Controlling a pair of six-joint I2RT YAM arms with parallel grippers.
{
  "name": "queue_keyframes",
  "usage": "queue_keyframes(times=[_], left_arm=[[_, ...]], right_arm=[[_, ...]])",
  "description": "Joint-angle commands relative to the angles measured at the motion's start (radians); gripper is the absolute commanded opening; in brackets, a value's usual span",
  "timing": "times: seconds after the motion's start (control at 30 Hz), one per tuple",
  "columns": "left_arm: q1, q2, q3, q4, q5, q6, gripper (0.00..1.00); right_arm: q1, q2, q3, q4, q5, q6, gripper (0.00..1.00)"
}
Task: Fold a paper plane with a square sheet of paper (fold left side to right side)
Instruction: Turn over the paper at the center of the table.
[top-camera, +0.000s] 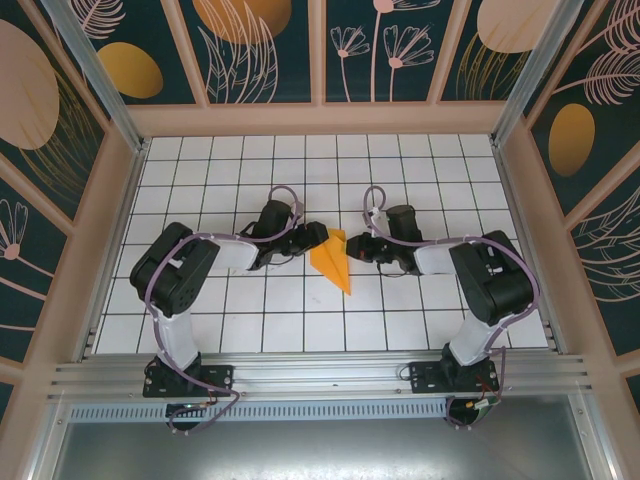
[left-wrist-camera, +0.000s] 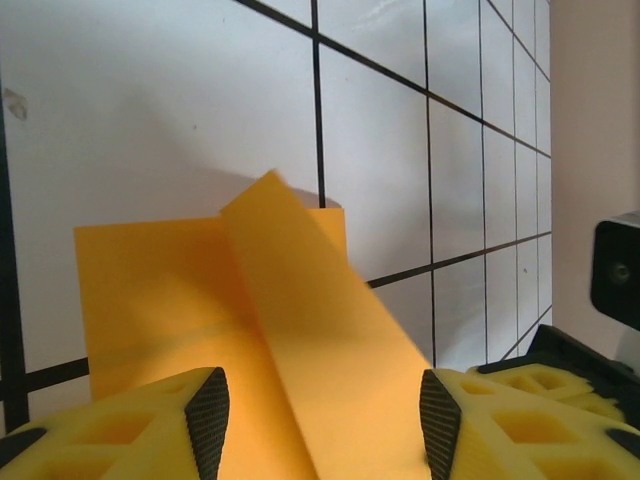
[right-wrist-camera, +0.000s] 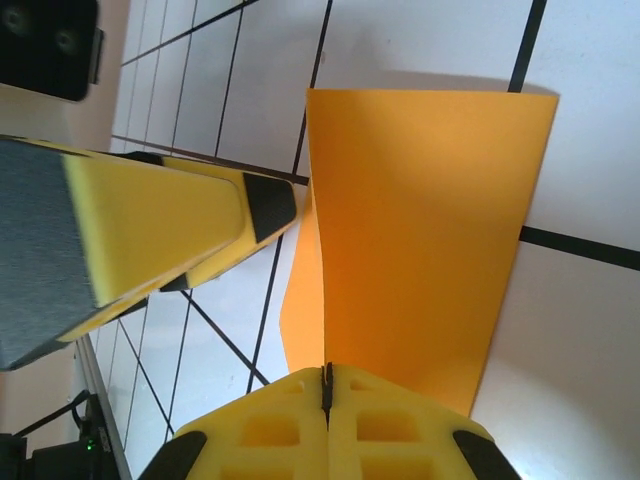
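The paper plane (top-camera: 333, 262) is bright orange paper folded into a slim dart. It lies mid-table with its point toward the near edge. My left gripper (top-camera: 312, 240) is at its wide far end on the left. In the left wrist view that gripper (left-wrist-camera: 320, 420) stands open, one black pad either side of a raised flap of the paper (left-wrist-camera: 300, 300), with no visible contact. My right gripper (top-camera: 352, 247) is at the right edge of the paper. Up close it (right-wrist-camera: 325, 375) is shut, and the crease of the paper (right-wrist-camera: 420, 230) runs straight into the seam between its fingers.
The white gridded table (top-camera: 400, 320) has dark teal patterned walls on the left, right and far sides. An aluminium rail (top-camera: 320, 375) carrying both arm bases runs along the near edge. A finger (right-wrist-camera: 200, 220) of the left gripper hangs close beside the right gripper.
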Motion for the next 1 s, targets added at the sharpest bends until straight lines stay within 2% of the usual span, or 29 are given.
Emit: queue_keyframes(times=[0.0, 0.3, 0.57, 0.83, 0.97], left_arm=[[-0.003, 0.023, 0.017, 0.047, 0.029, -0.022, 0.57], [-0.007, 0.067, 0.025, 0.147, 0.082, -0.069, 0.58], [-0.014, 0.095, 0.048, 0.183, 0.098, -0.083, 0.47], [-0.014, 0.095, 0.056, 0.187, 0.094, -0.073, 0.33], [-0.015, 0.106, 0.066, 0.188, 0.098, -0.07, 0.29]], right_arm=[[-0.016, -0.035, -0.035, 0.099, -0.057, 0.045, 0.0], [-0.029, -0.036, -0.054, 0.141, -0.087, 0.081, 0.0], [-0.034, -0.031, -0.058, 0.135, -0.094, 0.085, 0.0], [-0.036, -0.09, -0.039, -0.011, 0.021, 0.004, 0.31], [-0.039, -0.173, -0.039, -0.093, 0.108, -0.043, 0.41]])
